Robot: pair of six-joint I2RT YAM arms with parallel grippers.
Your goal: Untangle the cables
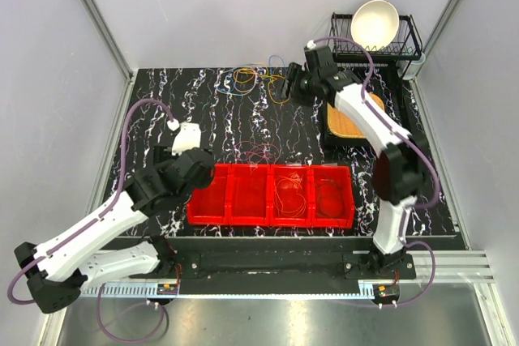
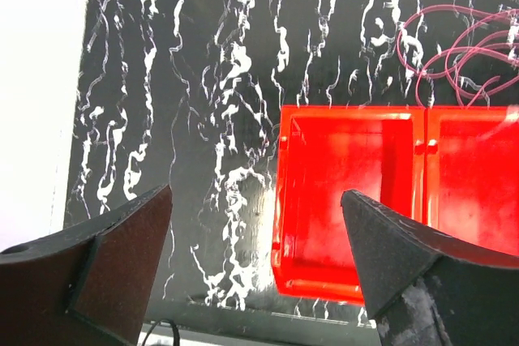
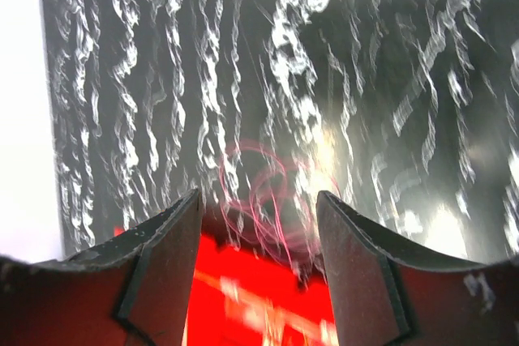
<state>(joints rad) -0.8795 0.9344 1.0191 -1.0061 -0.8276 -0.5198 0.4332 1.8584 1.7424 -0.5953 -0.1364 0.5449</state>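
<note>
The black white-veined table [image 1: 162, 95] carries a long red plastic four-bin tray [image 1: 243, 200] at lower centre of the overhead view. The left gripper [image 2: 255, 200] hangs by the tray's left end, jaws apart and empty. The right gripper [image 3: 259, 196], also spread and empty, sits upper centre, just beside the knot of orange, yellow and blue wires [image 1: 245, 80]. A thin maroon cable [image 1: 259, 153] lies looped by the tray's far rim. A pinch there may well catch two crossed strands together and tighten the knot.
</note>
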